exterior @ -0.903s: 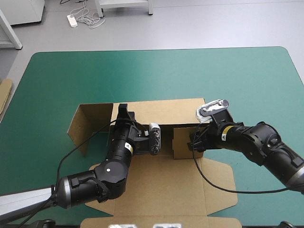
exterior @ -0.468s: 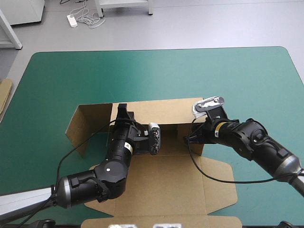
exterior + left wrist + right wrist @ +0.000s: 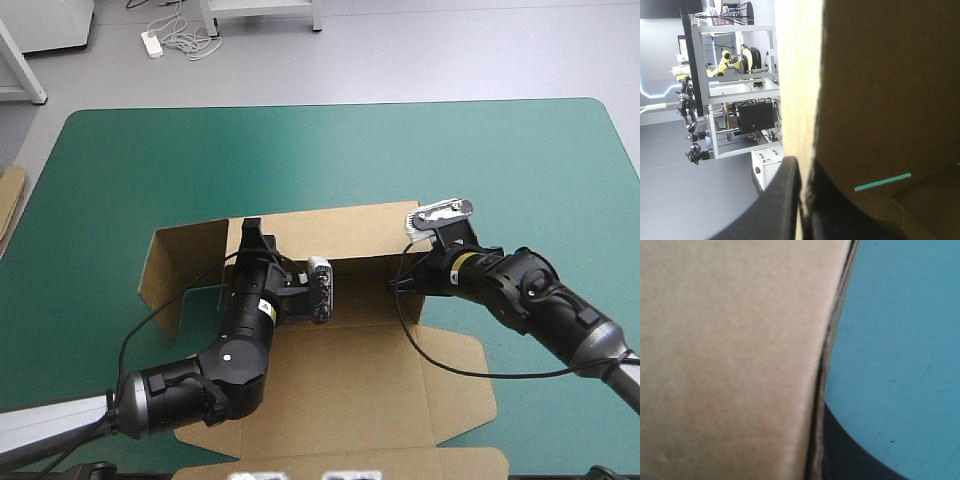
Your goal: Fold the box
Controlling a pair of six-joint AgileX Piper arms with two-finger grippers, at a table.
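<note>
Black left fingers (image 3: 782, 205) pinch the raised back wall of the brown box (image 3: 340, 390), with the board edge between them. The right fingers (image 3: 855, 455) clamp its right-hand wall likewise. The box sits midway on the teal-green counter (image 3: 520, 160), left wall upright, lid panel flat toward the near edge.

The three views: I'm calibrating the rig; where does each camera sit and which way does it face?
High view: above and behind the robot, looking forward and down at the brown box on the teal-green cover; left arm and right arm show.
Left wrist view: above the left wrist, looking along the left gripper into the room; both black fingers pinch a raised box wall.
Right wrist view: above the right wrist, close on the box's edge over the cover; one finger shows.
Both wrist views share the box.
</note>
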